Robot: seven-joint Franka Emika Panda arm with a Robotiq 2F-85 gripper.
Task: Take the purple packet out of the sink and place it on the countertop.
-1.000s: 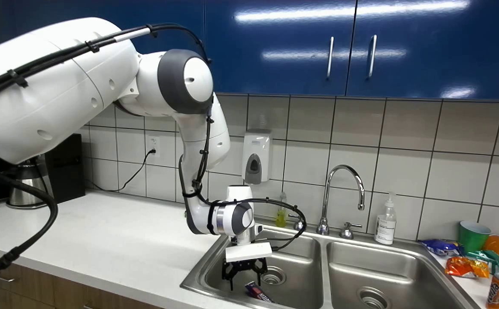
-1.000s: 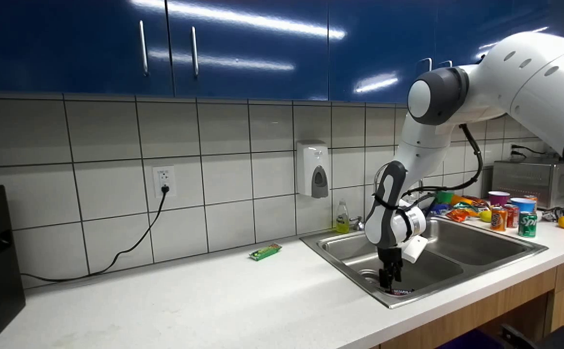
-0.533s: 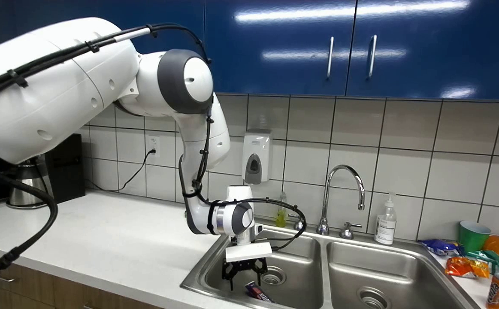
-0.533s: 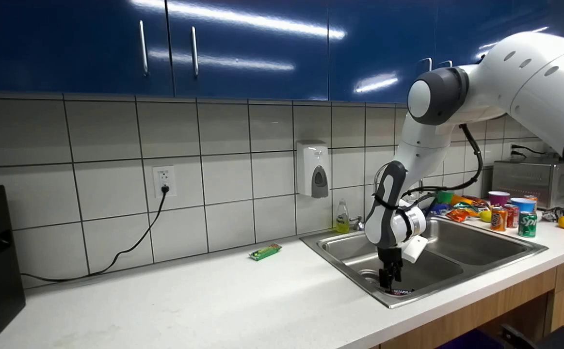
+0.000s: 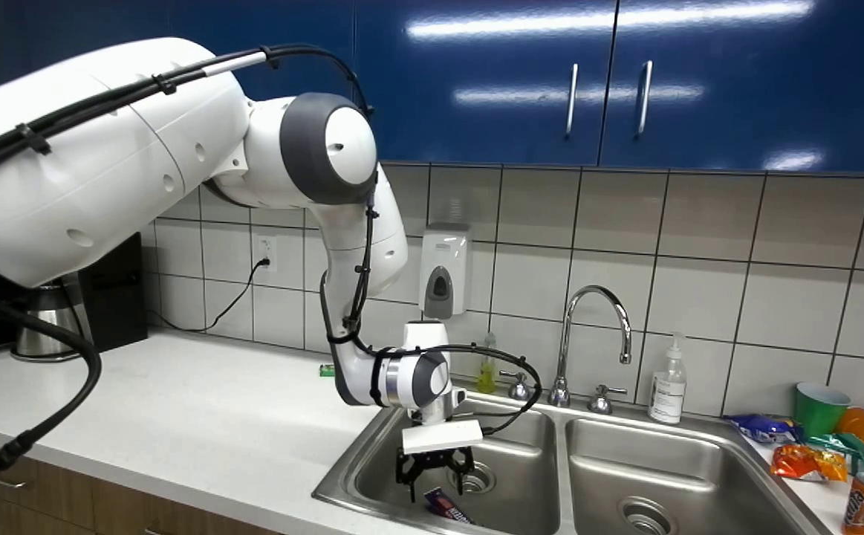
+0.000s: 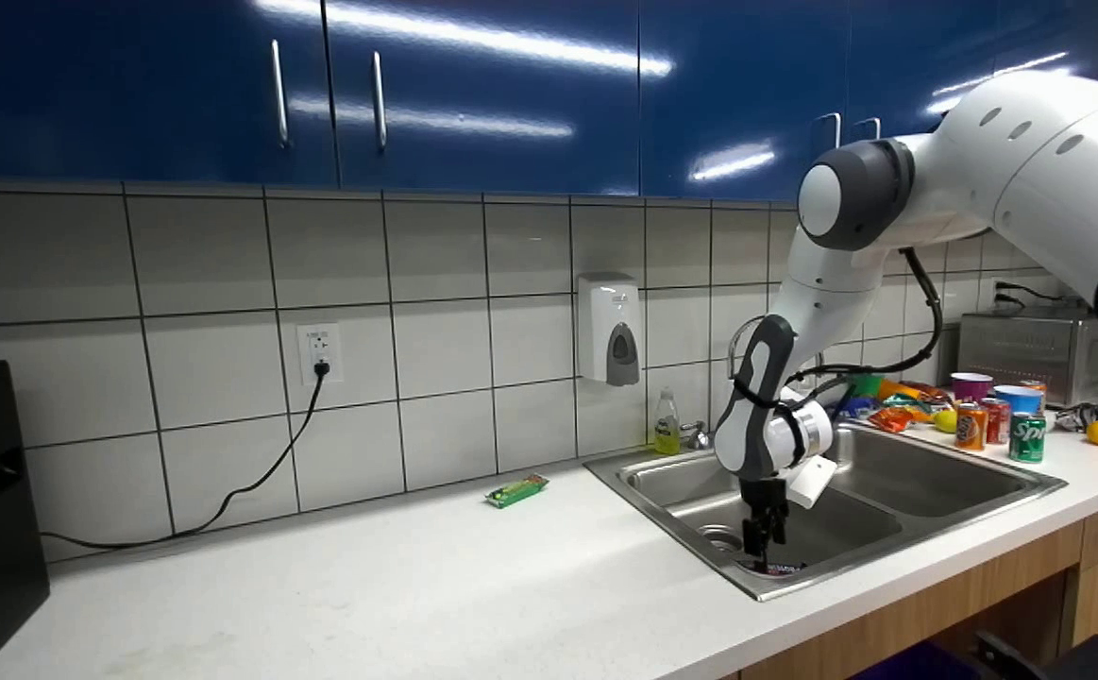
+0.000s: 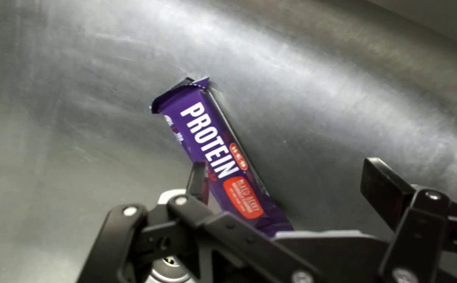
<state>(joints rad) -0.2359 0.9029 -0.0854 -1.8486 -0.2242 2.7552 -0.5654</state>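
Observation:
The purple packet (image 5: 448,507), with white lettering and a red patch, lies flat in the left basin of the steel sink (image 5: 562,475). It also shows low in the basin in an exterior view (image 6: 783,569) and whole but for its near end in the wrist view (image 7: 212,145). My gripper (image 5: 436,493) is open, empty and pointing down over the packet. In the wrist view the fingers (image 7: 285,171) are wide apart; the left finger overlaps the packet's edge, and the right finger is well clear of it. Contact cannot be told. The white countertop (image 6: 369,586) lies beside the sink.
A chrome faucet (image 5: 565,349) and a soap bottle (image 5: 668,383) stand behind the sink. A green snack bar (image 6: 516,491) lies on the countertop by the wall. Snack packs, cups and cans (image 6: 971,427) stand beyond the sink. The basin's walls surround the gripper.
In the last half second my gripper has shifted slightly right in both exterior views, and the upper arm has lowered a little. The packet has not moved.

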